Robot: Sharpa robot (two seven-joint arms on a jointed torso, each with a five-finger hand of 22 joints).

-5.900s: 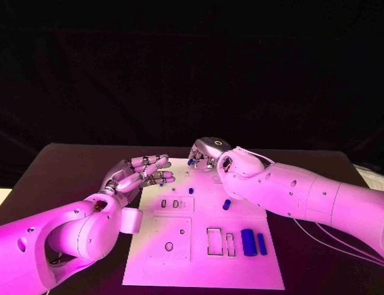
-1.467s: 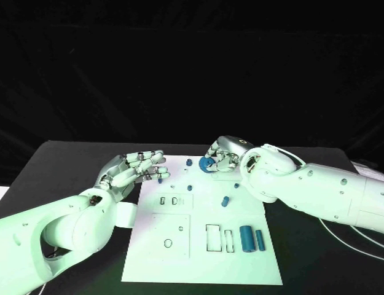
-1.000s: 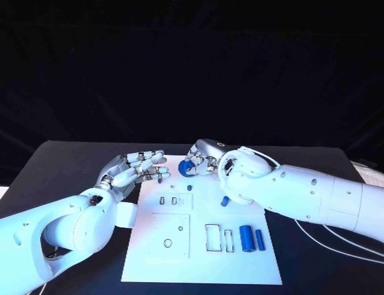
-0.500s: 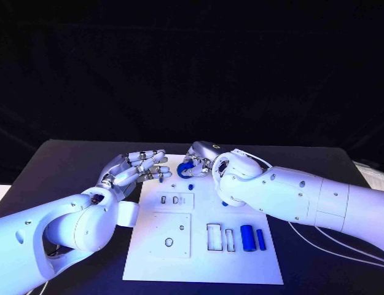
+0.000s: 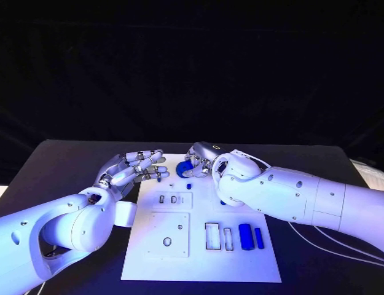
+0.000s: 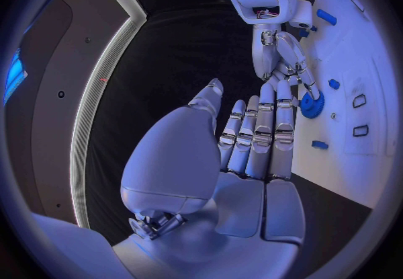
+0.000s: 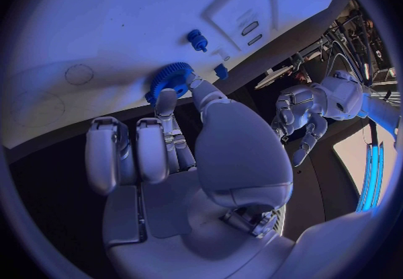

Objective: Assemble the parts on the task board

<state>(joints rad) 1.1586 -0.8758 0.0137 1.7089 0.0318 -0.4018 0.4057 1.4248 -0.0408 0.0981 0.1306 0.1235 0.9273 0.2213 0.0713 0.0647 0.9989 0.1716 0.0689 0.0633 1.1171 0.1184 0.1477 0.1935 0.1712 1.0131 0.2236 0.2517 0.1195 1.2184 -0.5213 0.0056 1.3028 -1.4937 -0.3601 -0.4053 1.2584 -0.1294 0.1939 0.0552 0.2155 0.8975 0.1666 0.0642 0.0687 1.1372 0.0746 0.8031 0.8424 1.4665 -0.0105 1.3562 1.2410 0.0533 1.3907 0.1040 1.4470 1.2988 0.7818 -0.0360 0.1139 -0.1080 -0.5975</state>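
The right hand (image 5: 204,161) pinches a toothed blue gear (image 7: 170,78) between thumb and a finger, at the far edge of the task board (image 5: 192,261). The gear is a flat round disc with fine teeth round its rim; whether it touches the board is hard to tell. The left hand (image 5: 134,170), smooth silver, hovers at the board's far left corner with fingers apart, holding nothing. The white board is a matte plate with rectangular and oval recesses. Two blue cylinders (image 5: 246,236) lie side by side near its right edge on the white surface (image 5: 59,166).
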